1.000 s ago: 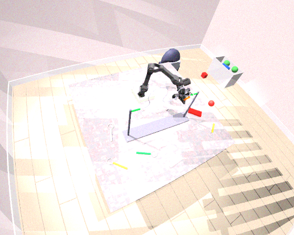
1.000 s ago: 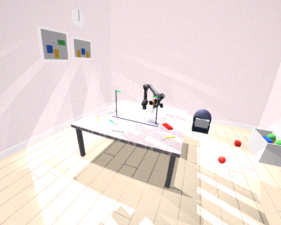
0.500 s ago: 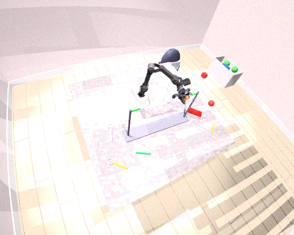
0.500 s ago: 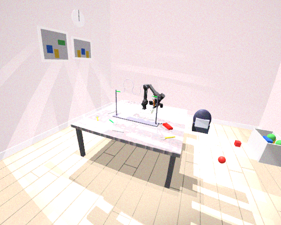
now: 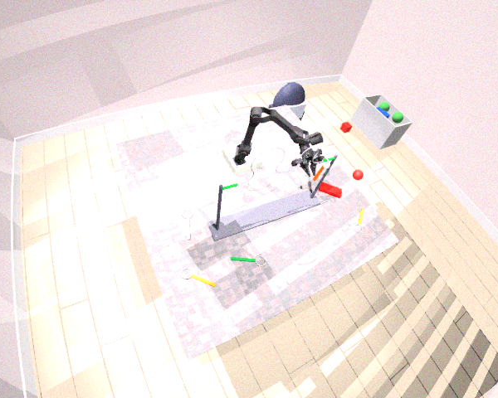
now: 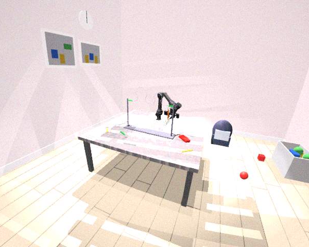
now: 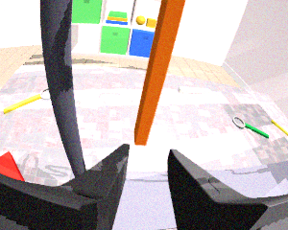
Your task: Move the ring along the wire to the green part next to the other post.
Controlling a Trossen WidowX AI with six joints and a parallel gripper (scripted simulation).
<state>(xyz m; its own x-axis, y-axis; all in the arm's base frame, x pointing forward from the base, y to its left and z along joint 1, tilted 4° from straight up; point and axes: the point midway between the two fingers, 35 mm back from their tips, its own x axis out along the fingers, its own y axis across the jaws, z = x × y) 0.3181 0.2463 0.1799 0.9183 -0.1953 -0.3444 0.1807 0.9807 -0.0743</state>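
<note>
The orange handle point(image 5: 318, 173) point(image 6: 168, 115) point(image 7: 156, 72) hangs down beside the right post point(image 5: 323, 176) point(image 6: 172, 122) point(image 7: 58, 72). Its pale ring is hard to make out, at the green part point(image 5: 329, 159) point(image 6: 171, 106) by that post. My gripper point(image 5: 310, 172) point(image 6: 171, 114) point(image 7: 148, 152) is partly open; in the wrist view the handle's lower end shows just above the gap between the fingertips, with no finger closed on it. The other green part point(image 5: 229, 186) point(image 6: 130, 100) is at the left post point(image 5: 218, 207) point(image 6: 127, 112). The thin grey wire curves between them.
A grey base point(image 5: 266, 211) joins the posts. A red block point(image 5: 329, 189) point(image 6: 184, 138) point(image 7: 7, 168) lies beside the right post. A green-handled ring tool point(image 5: 242, 259) point(image 7: 256, 130) and yellow-handled ones point(image 5: 202, 280) point(image 5: 360, 215) lie on the table.
</note>
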